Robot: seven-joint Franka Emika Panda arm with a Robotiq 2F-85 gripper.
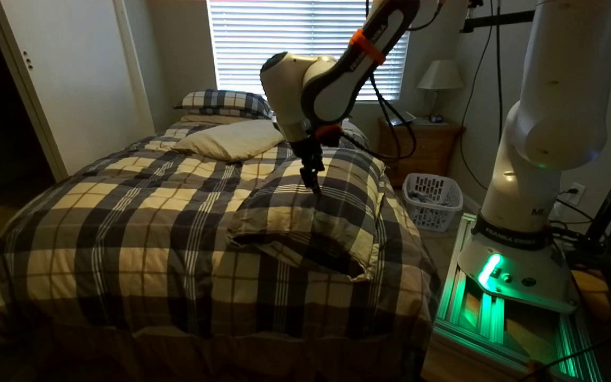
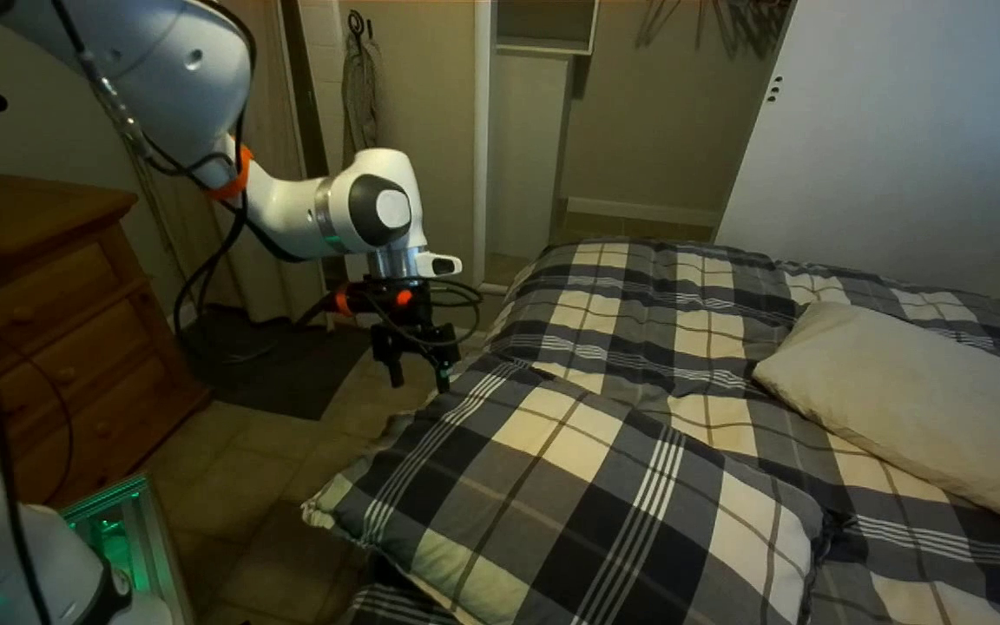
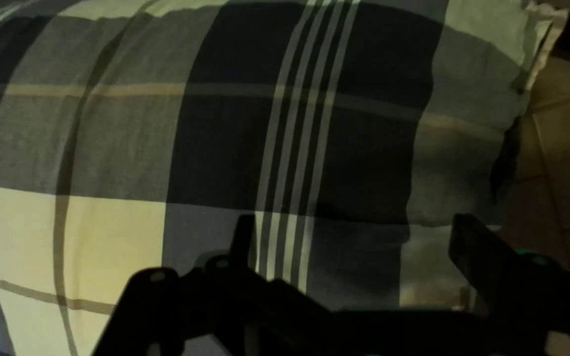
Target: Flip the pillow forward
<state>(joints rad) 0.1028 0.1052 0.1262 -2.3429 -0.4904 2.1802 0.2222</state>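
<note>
Daylight is let in through the blinds (image 1: 295, 29) at twelve o'clock of an exterior view, and below them the bed (image 1: 141, 228), here the bench, is seen under a plaid cover. On it, at three o'clock from the bench's middle, the large plaid pillow (image 1: 316, 217) is laid, with the cream pillow (image 1: 231, 139) at ten o'clock from it. The hand (image 2: 420, 382) is held by the pillow's border, at ten o'clock from the pillow's middle in an exterior view; its fingers (image 3: 470, 242) are spread apart and no cloth is seen gripped, though contact cannot be told. In the wrist view, floor (image 3: 557, 163) is shown past the border at three o'clock. By judgement, a reach for that border is in hand, the flip probably not yet begun. Next, the border should be straddled, pinched deeply and lifted over; by a shallow pinch, the soft cloth could be lost.
</note>
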